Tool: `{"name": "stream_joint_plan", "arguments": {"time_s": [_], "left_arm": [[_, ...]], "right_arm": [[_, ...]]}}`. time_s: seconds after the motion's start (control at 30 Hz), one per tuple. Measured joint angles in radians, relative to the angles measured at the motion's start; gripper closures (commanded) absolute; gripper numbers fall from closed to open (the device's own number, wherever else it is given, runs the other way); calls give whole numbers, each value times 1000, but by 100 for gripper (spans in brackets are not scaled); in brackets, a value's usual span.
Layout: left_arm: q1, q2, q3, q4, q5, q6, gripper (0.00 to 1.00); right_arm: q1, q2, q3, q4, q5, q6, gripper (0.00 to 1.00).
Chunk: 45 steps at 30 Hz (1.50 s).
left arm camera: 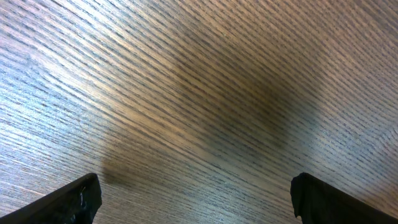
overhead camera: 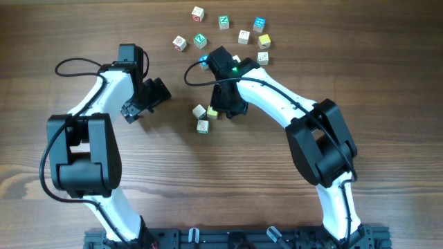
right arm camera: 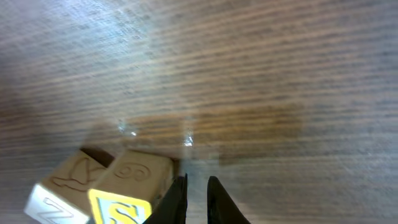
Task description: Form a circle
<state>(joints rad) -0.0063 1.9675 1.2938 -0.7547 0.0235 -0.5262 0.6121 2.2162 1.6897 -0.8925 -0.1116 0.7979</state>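
Note:
Three small letter cubes sit close together at the table's middle: a white one, a yellow one and a cream one. My right gripper stands right beside the yellow cube and hides whatever lies under it, so no full circle shows. In the right wrist view its jaws are nearly together with only wood in the narrow slit. The left finger touches a cream cube with a yellow S face, and another cream cube sits beside that one. My left gripper hangs wide open over bare wood, off to the left.
Several loose cubes lie scattered at the back of the table, among them a green-faced one, a blue-faced one, a teal one and white ones. The right arm crosses diagonally in front of them.

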Motion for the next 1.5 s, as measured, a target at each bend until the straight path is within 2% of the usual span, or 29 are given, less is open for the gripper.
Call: {"name": "stream_joint_plan", "arguments": {"time_s": [0.4,0.77,1.5], "left_arm": [[0,0,0,0,0,0,0],[0,0,0,0,0,0,0],[0,0,0,0,0,0,0]], "right_arm": [[23,0,0,-136,-95,-40,87],[65,0,0,-35,-109,-45,86],[65,0,0,5,-108,-44,84]]}}
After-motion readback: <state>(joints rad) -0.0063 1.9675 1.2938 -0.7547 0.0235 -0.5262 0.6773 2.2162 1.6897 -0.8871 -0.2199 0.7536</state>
